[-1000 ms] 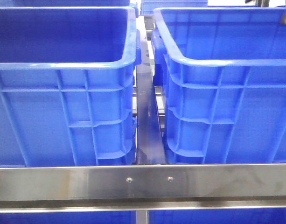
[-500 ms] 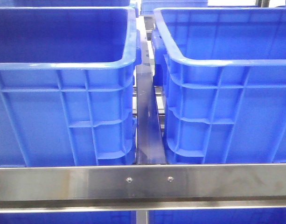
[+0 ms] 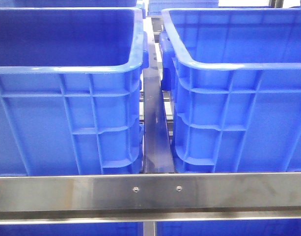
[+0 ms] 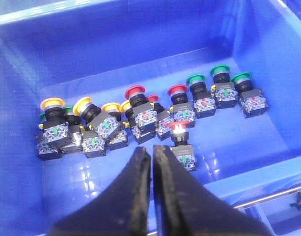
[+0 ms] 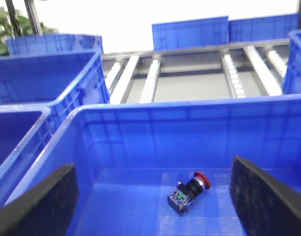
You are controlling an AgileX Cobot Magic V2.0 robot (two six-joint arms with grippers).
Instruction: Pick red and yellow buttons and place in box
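Red button (image 5: pixel 188 191) lying flat, cap toward box (image 5: pixel 140 123) back wall

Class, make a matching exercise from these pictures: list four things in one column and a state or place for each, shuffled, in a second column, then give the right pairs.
Things
1. left gripper
2. right gripper
3. lone red-capped push button
4. row of three green-capped push buttons

States or places
A. black fingers spread wide apart
B. lying alone on the floor of a blue plastic bin
C. black fingers closed, holding nothing
D. at one end of a crowded line of buttons

Pairs: 1-C, 2-A, 3-B, 4-D
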